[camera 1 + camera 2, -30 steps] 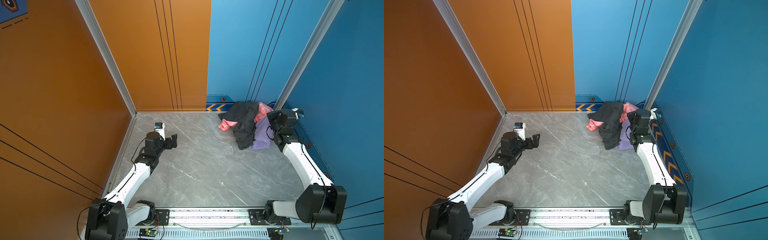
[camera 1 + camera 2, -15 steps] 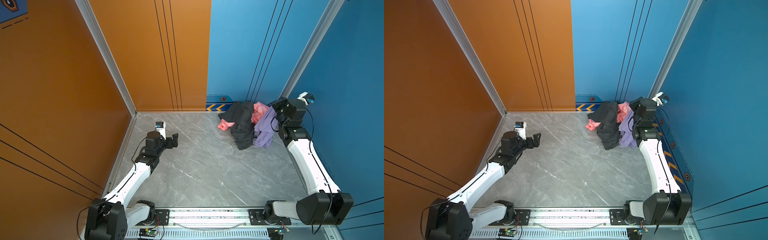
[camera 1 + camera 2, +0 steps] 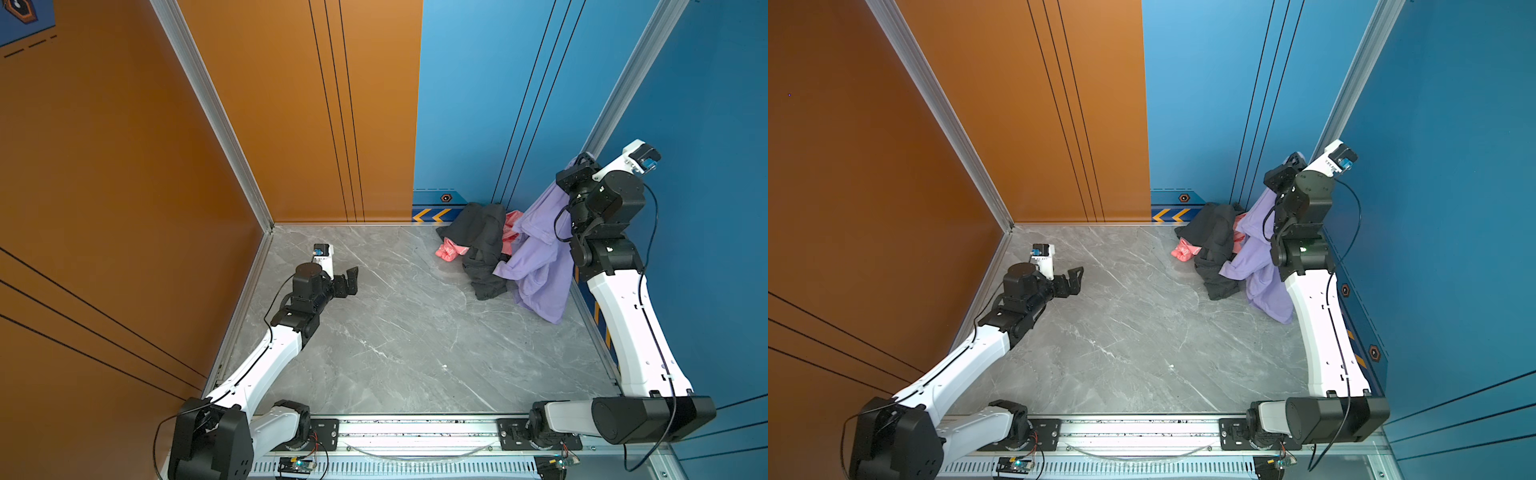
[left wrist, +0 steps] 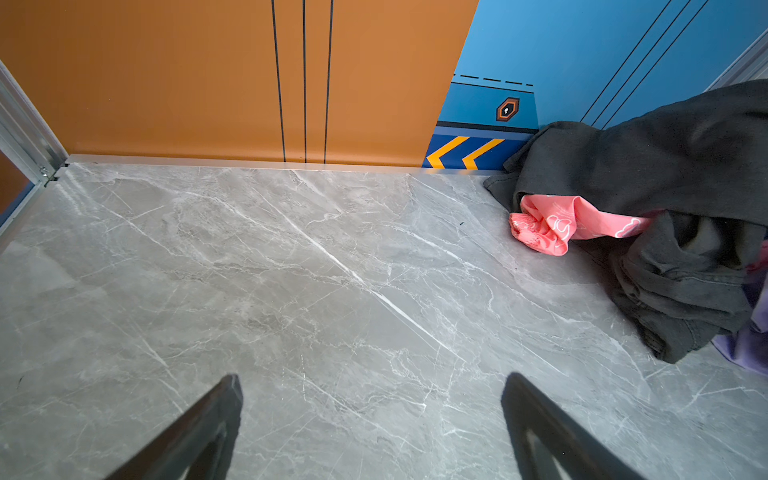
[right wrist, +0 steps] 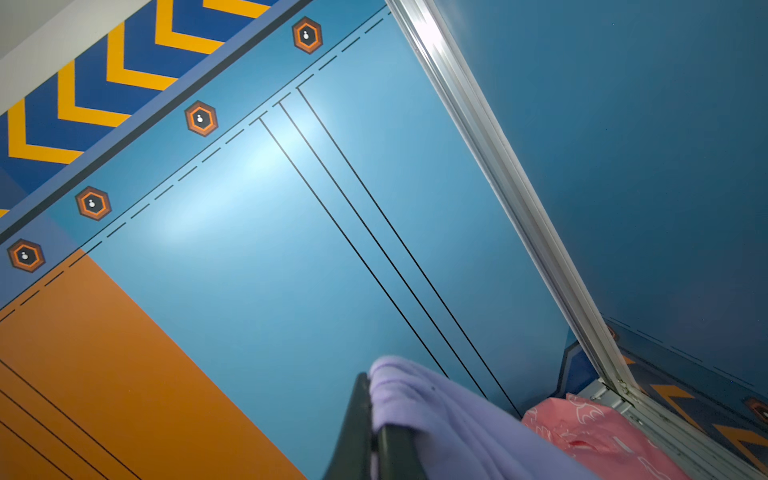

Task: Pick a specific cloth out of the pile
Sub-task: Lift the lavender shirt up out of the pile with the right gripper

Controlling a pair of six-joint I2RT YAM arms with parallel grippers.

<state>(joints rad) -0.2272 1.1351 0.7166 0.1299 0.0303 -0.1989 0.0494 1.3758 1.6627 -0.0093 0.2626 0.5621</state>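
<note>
Right wrist view shows the right gripper [image 5: 372, 388] pinched together on a fold of the cloth [image 5: 457, 419]. The lilac fabric drapes away from it, and a corner of the pink garment [image 5: 590, 432] lies beyond. The dark grey garment [image 3: 478, 228] is outside that frame. Both top views show three garments and two arms. There the cloth hangs from the raised right gripper down to the table [image 3: 395, 332], its lower part beside and partly over the pile [image 3: 486, 266] beneath that gripper. Left wrist view alone shows the left gripper [image 4: 370, 382] with jaws wide apart over bare marble, holding nothing. The pile sits well ahead of it, and only a sliver of lilac shows at the pile's right edge.
</note>
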